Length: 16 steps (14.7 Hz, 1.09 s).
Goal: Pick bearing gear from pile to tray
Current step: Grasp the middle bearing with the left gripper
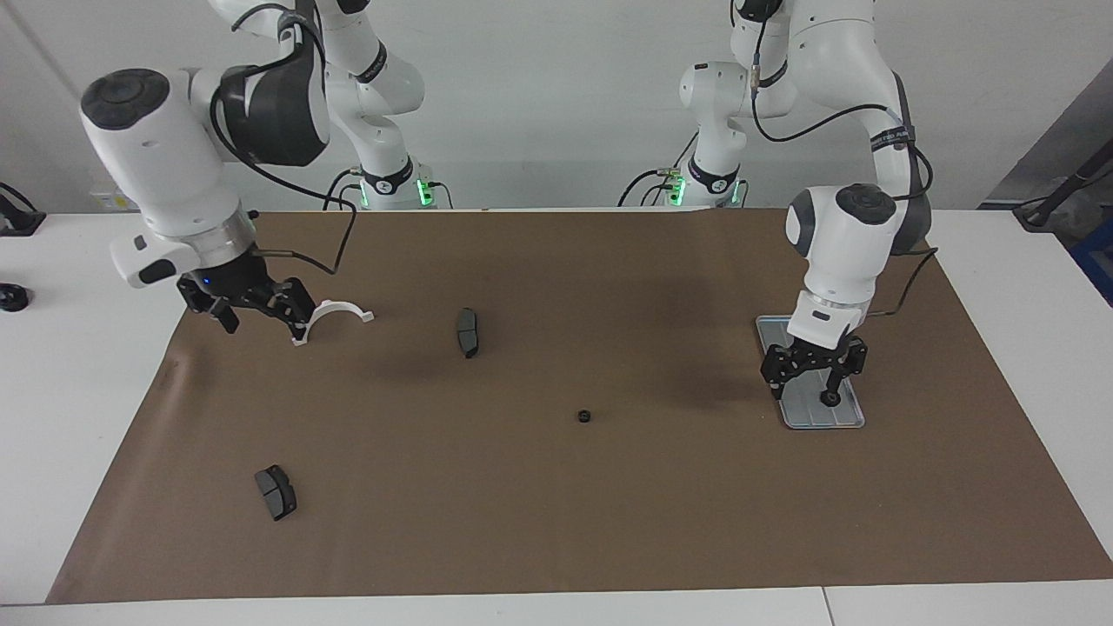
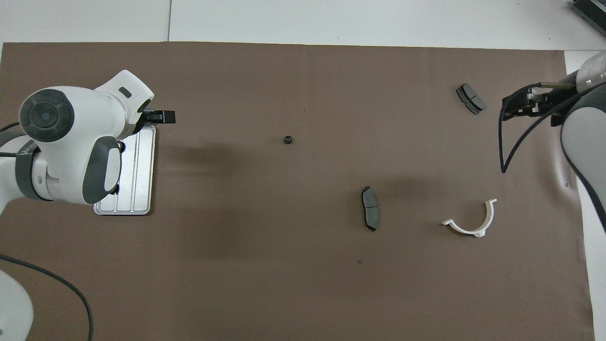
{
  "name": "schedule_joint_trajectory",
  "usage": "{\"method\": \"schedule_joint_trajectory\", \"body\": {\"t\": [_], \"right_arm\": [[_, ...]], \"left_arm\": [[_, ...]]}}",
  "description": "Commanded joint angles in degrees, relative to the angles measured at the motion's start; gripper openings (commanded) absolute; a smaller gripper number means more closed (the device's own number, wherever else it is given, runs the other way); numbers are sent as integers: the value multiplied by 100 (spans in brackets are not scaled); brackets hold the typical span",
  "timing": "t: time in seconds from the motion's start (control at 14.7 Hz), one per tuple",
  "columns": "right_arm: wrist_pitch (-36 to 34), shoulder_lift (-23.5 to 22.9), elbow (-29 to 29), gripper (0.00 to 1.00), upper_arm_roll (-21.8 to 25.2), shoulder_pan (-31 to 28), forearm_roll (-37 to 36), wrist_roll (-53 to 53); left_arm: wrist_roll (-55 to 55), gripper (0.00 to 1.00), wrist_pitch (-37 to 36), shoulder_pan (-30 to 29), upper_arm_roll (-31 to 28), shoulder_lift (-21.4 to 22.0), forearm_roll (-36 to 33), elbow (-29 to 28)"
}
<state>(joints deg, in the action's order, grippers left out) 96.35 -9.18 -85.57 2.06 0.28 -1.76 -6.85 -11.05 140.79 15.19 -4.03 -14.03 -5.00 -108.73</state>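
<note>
Toward the right arm's end of the table the right gripper (image 1: pixel 261 317) hangs with its jaws spread and empty over the brown mat (image 1: pixel 556 522), well clear of the white bracket (image 1: pixel 335 315). One brake pad (image 1: pixel 468 331) lies near the middle of the mat and another (image 1: pixel 276 492) lies farther from the robots. A small black gear (image 1: pixel 585 416) lies loose at the mat's middle, and at the left arm's end the left gripper (image 1: pixel 804 374) hangs released and empty above the metal tray (image 1: pixel 813 419), where two more gears lie.
</note>
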Motion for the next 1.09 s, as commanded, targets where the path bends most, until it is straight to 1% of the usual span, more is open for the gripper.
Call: {"method": "schedule_joint_trajectory", "body": {"t": [0.0, 0.07, 0.14, 0.27, 0.34, 0.54, 0.68, 0.75, 0.81, 1.02], "right_arm": [[-274, 740, -643, 100, -91, -80, 88, 79], [-283, 881, -820, 100, -83, -63, 88, 61], [-309, 926, -856, 100, -83, -72, 88, 70], [-292, 918, -795, 100, -91, -63, 88, 44], [-301, 918, -786, 100, -100, -54, 88, 43], [-563, 944, -594, 100, -100, -71, 105, 43], [-591, 953, -602, 100, -109, -19, 228, 0], [-591, 953, -610, 100, -126, -10, 289, -88], [-565, 953, -610, 100, -127, -10, 299, -97], [-564, 962, -655, 100, -153, 7, 185, 60]], "left_arm": [[-309, 100, -296, 518, -81, -327, -53, 596], [-423, 100, -532, 746, -98, -502, -45, 851], [-677, 100, -674, 957, -98, -652, -53, 1132], [-1030, 100, -763, 1292, -98, -995, -53, 1573], [-1153, 100, -902, 1476, -107, -1118, -71, 1679], [-1513, 100, -983, 1732, -107, -1461, -80, 2109], [-1663, 100, -1070, 1899, -107, -1707, -54, 2355], [-1733, 100, -1158, 1917, -98, -1865, -27, 2592], [-1734, 100, -1185, 1935, -81, -1945, -10, 2646], [-1725, 100, -1019, 1952, -54, -1946, 148, 2577]]}}
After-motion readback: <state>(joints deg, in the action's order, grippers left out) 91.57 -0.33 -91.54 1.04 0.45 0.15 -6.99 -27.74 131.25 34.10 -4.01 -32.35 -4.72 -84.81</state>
